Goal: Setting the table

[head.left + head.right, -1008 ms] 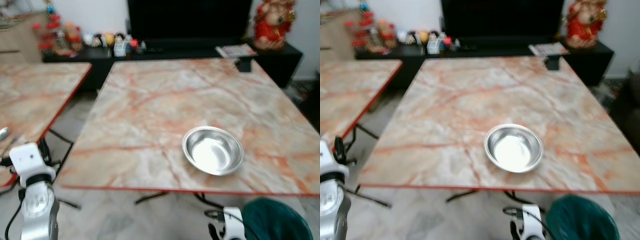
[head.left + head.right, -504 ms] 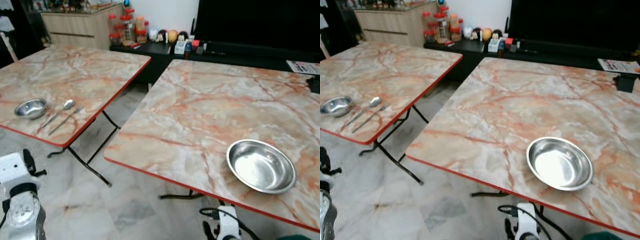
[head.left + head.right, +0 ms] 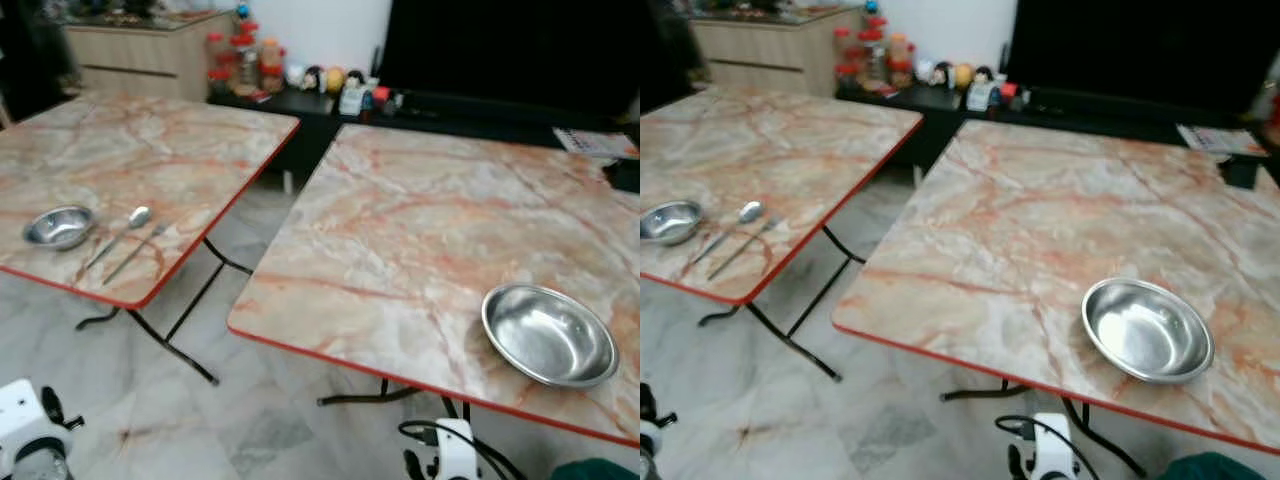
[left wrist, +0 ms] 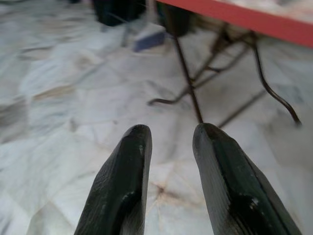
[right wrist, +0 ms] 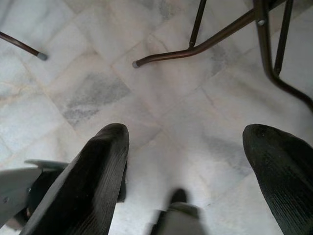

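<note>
Left gripper moving at about table height, right one low over floor: my left gripper (image 4: 168, 147) slightly parted, right gripper (image 5: 190, 161) spread wide, both empty. Steel bowl (image 3: 549, 334) on table (image 3: 400, 240) above right gripper; small bowl (image 3: 59, 226), spoon (image 3: 122, 232) on left table (image 3: 150, 160).

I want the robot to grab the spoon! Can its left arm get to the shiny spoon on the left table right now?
Probably not yet. The left gripper is over the floor at about table height, open and empty, while the shiny metal spoon lies on the marble-patterned left table, beside the small steel bowl. It likely needs to step closer.
</note>
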You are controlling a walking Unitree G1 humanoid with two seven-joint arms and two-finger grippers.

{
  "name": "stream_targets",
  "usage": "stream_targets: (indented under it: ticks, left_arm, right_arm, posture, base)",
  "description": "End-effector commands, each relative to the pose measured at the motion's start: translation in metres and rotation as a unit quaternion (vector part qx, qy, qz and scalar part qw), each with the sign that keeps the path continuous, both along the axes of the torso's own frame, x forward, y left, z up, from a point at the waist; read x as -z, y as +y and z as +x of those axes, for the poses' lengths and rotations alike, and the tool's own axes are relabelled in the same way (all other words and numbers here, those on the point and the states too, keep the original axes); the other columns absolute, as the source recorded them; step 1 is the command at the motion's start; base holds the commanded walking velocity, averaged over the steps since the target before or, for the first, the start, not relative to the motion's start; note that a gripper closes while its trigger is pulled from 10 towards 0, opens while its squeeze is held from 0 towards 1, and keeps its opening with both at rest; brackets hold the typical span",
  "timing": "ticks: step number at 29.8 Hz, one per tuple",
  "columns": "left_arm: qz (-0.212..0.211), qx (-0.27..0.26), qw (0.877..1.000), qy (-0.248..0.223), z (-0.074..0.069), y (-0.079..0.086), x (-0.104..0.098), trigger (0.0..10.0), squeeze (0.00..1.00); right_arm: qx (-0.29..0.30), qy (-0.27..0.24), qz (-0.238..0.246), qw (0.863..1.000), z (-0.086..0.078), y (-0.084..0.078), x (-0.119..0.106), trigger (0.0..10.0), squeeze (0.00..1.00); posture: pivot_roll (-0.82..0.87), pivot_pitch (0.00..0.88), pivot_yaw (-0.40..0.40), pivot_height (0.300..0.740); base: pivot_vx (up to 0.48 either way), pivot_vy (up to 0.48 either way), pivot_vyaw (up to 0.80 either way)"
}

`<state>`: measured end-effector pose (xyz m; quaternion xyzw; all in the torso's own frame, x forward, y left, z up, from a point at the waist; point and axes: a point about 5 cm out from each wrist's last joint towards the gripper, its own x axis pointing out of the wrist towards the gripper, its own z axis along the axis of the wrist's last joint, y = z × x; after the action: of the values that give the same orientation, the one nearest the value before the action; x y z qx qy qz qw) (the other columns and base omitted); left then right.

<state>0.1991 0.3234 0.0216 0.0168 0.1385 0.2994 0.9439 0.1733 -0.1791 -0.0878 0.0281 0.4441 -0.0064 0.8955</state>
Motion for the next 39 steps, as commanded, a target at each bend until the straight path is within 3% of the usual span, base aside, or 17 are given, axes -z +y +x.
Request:
stream_targets:
  ticks: [1, 2, 4, 5, 9, 15, 24, 34, 39]
  left_arm:
    - [-0.020, 0.021, 0.999, 0.036, -0.004, -0.008, 0.016, 10.0, 0.00]
    - [-0.048, 0.063, 0.995, 0.067, -0.003, -0.020, 0.029, 10.0, 0.00]
    - [-0.054, 0.093, 0.991, 0.077, -0.001, -0.029, 0.034, 10.0, 0.00]
    - [-0.061, 0.139, 0.984, 0.090, 0.002, -0.046, 0.043, 10.0, 0.00]
    - [-0.070, 0.154, 0.979, 0.116, 0.002, -0.057, 0.054, 10.0, 0.00]
    - [-0.121, 0.167, 0.964, 0.171, -0.008, -0.076, 0.076, 10.0, 0.00]
    - [-0.127, 0.191, 0.943, 0.241, -0.023, -0.091, 0.094, 10.0, 0.00]
    - [-0.134, 0.171, 0.944, 0.248, -0.027, -0.090, 0.098, 10.0, 0.00]
    - [-0.138, 0.154, 0.947, 0.246, -0.030, -0.086, 0.098, 10.0, 0.00]
  right_arm:
    - [0.005, 0.005, -0.004, 1.000, -0.003, -0.005, 0.001, 10.0, 0.00]
    - [0.005, 0.006, -0.004, 1.000, -0.003, -0.005, 0.001, 10.0, 0.00]
    - [0.006, 0.005, -0.004, 1.000, -0.003, -0.005, 0.001, 10.0, 0.00]
    - [0.008, 0.005, -0.003, 1.000, -0.003, -0.004, 0.001, 10.0, 0.00]
    - [0.010, 0.005, -0.001, 1.000, -0.003, -0.003, 0.001, 10.0, 0.00]
    - [0.012, 0.006, 0.001, 1.000, -0.003, -0.001, 0.001, 10.0, 0.00]
    - [0.018, 0.002, 0.002, 1.000, -0.001, 0.001, 0.001, 10.0, 0.00]
    - [0.029, 0.010, -0.001, 1.000, -0.002, 0.000, 0.002, 10.0, 0.00]
    - [0.024, 0.004, 0.000, 1.000, 0.000, 0.000, 0.001, 10.0, 0.00]
  posture:
    - [0.16, 0.000, 0.031, 0.740]
    - [0.16, 0.000, 0.031, 0.740]
    - [0.15, 0.000, 0.035, 0.740]
    - [0.15, 0.000, 0.035, 0.740]
    - [0.15, 0.000, 0.040, 0.740]
    - [0.15, 0.000, 0.043, 0.740]
    - [0.14, 0.000, 0.057, 0.740]
    - [0.13, 0.000, 0.064, 0.740]
    - [0.13, 0.000, 0.062, 0.740]
  base:
    - [0.000, 0.000, 0.00]
    - [0.000, 0.000, 0.00]
    - [0.000, 0.000, 0.00]
    - [0.000, 0.000, 0.00]
    - [0.000, 0.000, 0.00]
    - [0.000, 0.056, 0.00]
    - [0.000, 0.437, 0.00]
    - [0.000, 0.291, 0.00]
    - [0.000, 0.293, -0.63]
